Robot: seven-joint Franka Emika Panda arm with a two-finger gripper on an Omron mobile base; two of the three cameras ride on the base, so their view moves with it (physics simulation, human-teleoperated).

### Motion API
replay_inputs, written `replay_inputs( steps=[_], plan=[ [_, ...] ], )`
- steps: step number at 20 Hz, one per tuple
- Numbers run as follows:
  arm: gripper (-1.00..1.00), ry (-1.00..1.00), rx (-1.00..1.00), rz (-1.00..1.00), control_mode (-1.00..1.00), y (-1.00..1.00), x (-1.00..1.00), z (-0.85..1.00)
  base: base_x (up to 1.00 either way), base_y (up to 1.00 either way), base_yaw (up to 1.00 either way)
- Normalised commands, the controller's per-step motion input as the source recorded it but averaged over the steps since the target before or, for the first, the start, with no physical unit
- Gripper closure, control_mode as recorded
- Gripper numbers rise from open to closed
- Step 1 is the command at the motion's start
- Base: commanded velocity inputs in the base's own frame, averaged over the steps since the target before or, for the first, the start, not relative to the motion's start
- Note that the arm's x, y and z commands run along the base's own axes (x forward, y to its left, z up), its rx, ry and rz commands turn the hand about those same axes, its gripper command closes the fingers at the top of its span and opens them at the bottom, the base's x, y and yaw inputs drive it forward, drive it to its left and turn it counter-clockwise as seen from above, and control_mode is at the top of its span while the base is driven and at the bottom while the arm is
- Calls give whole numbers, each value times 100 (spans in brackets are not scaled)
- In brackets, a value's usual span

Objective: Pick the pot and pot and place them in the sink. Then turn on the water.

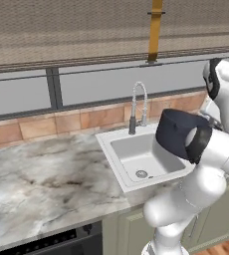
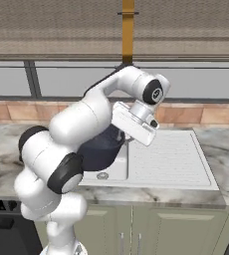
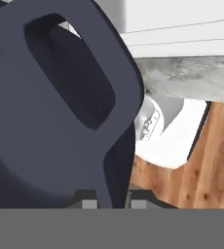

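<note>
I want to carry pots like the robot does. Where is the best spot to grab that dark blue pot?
Probably the side loop handle of the navy-blue pot. It sticks out from the round wall, thin enough for two fingers to pinch. Come from the side, one finger through the loop. The gripper is shut on that handle, holding the pot over the sink.
</note>
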Motion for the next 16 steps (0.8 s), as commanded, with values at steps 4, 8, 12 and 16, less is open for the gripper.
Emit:
replay_inputs(
  steps=[4,8,12,16],
  plan=[
    [100,15,0,25,-100,-17,0,-59,0,0,0],
    [100,22,0,21,-100,0,0,-29,0,0,0],
    [100,11,0,19,-100,1,0,-36,0,0,0],
    [100,0,0,16,-100,4,-11,-22,0,0,0]
  ],
)
